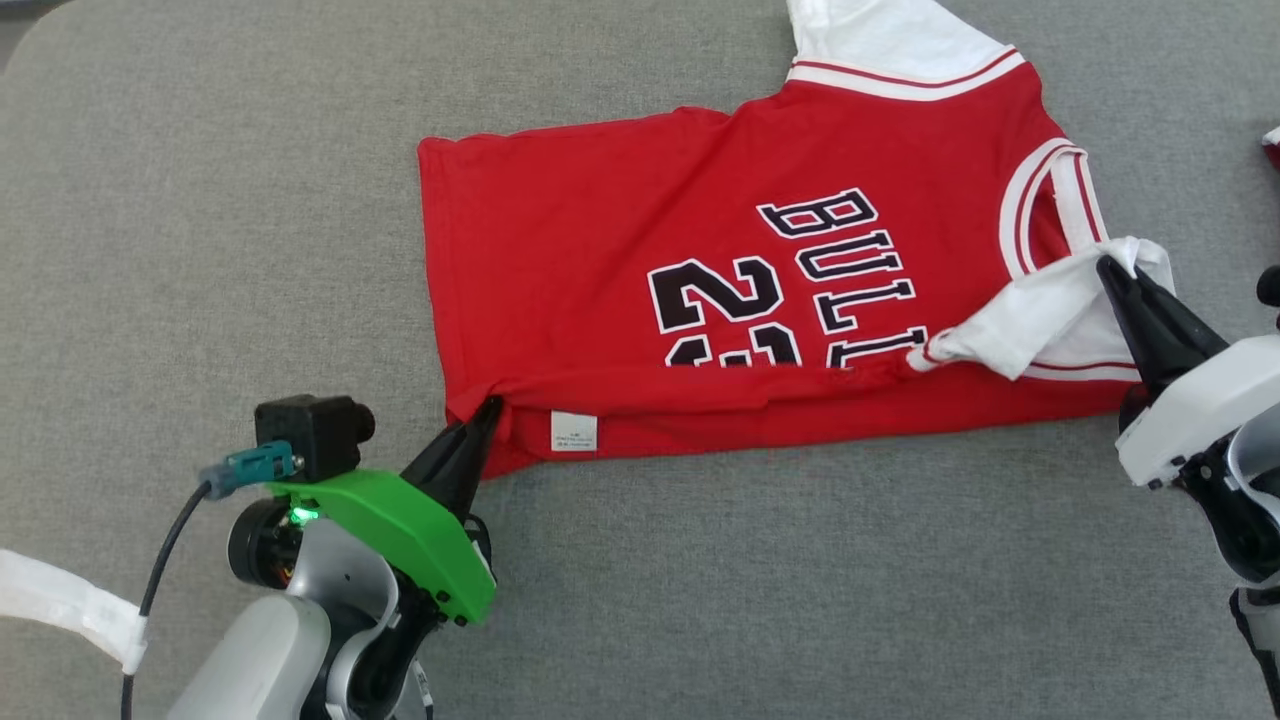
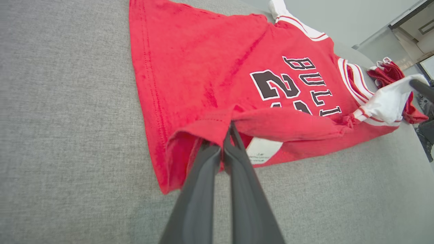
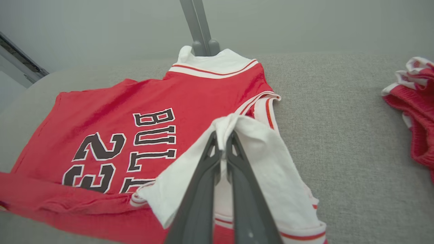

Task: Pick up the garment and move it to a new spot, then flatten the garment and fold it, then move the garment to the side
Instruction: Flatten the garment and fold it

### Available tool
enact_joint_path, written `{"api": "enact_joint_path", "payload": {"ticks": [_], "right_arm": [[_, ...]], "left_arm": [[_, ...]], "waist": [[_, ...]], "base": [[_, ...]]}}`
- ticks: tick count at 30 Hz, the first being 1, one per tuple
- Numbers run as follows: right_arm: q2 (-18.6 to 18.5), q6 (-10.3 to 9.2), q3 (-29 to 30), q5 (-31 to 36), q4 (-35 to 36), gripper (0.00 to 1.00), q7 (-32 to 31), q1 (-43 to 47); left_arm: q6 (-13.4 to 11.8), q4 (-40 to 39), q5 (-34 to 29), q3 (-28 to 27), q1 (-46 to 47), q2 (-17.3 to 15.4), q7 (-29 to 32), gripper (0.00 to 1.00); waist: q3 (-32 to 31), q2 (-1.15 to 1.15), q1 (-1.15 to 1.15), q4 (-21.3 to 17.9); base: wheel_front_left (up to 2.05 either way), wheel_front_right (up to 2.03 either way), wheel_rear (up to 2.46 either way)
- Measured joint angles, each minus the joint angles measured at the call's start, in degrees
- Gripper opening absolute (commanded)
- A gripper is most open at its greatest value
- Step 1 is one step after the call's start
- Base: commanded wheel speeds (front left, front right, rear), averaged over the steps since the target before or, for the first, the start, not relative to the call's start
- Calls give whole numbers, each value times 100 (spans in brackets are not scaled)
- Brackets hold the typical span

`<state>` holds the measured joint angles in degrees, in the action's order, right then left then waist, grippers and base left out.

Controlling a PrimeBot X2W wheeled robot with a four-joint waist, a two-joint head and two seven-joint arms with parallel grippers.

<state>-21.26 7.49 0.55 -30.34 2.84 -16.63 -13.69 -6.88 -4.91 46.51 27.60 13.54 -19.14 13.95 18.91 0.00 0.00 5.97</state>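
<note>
Both left fingers (image 1: 462, 455) and right fingers (image 1: 1150, 315) pinch shut on the garment (image 1: 600, 250) at its near edge.

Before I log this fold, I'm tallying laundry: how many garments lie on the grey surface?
2. The red jersey lies spread across the middle; a second red-and-white garment lies bunched apart from it, beyond its collar end. Others may lie outside the views.

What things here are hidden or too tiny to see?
Head view: black number on the red and white basketball jersey, half covered by its folded red edge.
Head view: far white sleeve, cut off by the top edge.
Head view: small white label, print too tiny.
Right wrist view: crumpled red cloth, cut by the right edge.
</note>
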Motion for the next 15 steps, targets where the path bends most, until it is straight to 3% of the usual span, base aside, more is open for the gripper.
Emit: {"api": "enact_joint_path", "payload": {"ticks": [8, 9, 10, 11, 12, 15], "right_arm": [[-78, 0, -88, 129, -492, 0, -207, -482], [-87, 0, -109, 158, -549, 0, -221, -521], [-98, 0, -135, 194, -578, 38, -211, -553], [-111, 0, -168, 223, -603, 95, -160, -590], [-131, 0, -191, 260, -651, 100, -122, -624], [-260, 0, -210, 376, -686, 100, 94, -648]], "left_arm": [[234, 720, 74, 115, 528, 65, 263, 1], [234, 805, 71, 130, 561, 75, 270, 13], [234, 870, 66, 142, 582, 75, 280, 37], [235, 932, 60, 152, 594, 74, 288, 48], [243, 988, 57, 159, 597, 75, 286, 100], [204, 1151, -20, 116, 597, 33, 185, 100]], "waist": [[87, 0, 0, 122], [87, 0, 0, 115], [87, 0, 0, 105], [87, 0, 0, 92], [85, 0, 0, 78], [55, 0, 0, 56]], "base": [[0, 0, 0], [0, 0, 0], [0, 0, 0], [0, 0, 0], [0, 0, 0], [0, 0, 0]]}}
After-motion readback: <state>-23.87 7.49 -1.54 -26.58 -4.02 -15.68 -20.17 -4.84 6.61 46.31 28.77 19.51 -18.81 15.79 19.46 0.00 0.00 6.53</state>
